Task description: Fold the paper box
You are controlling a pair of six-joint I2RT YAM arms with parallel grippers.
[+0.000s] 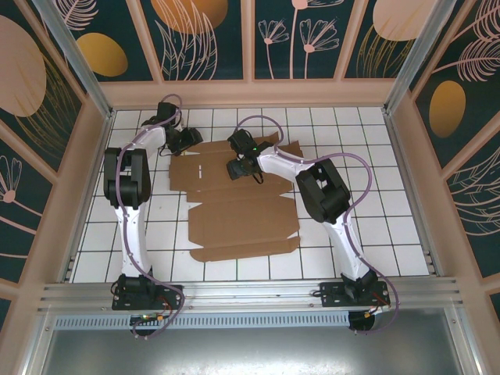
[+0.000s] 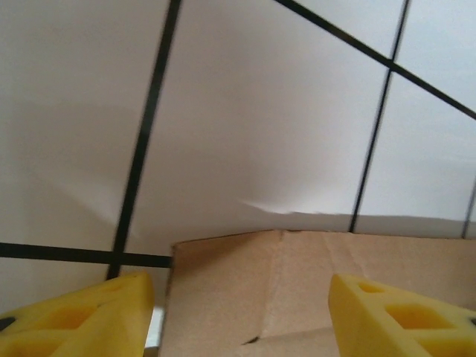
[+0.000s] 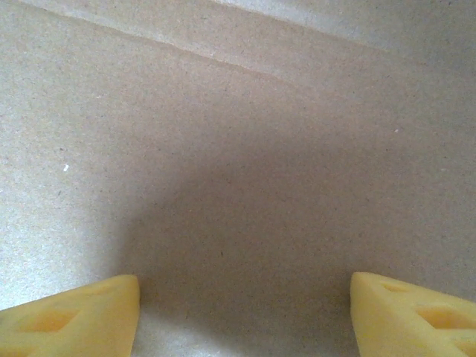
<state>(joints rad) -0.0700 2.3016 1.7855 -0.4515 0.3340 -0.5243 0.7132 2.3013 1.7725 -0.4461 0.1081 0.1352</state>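
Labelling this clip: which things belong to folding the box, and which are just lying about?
Belongs to the job: paper box, a flat die-cut cardboard sheet; left claw; right claw.
Just surroundings: white tiled table; patterned wall panels; aluminium rail.

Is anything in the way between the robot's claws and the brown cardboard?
Nothing visible is in the way. The left claw hangs open right at the far left corner of the paper box. The right claw is open just above the far part of the flat sheet, with bare cardboard beneath it.
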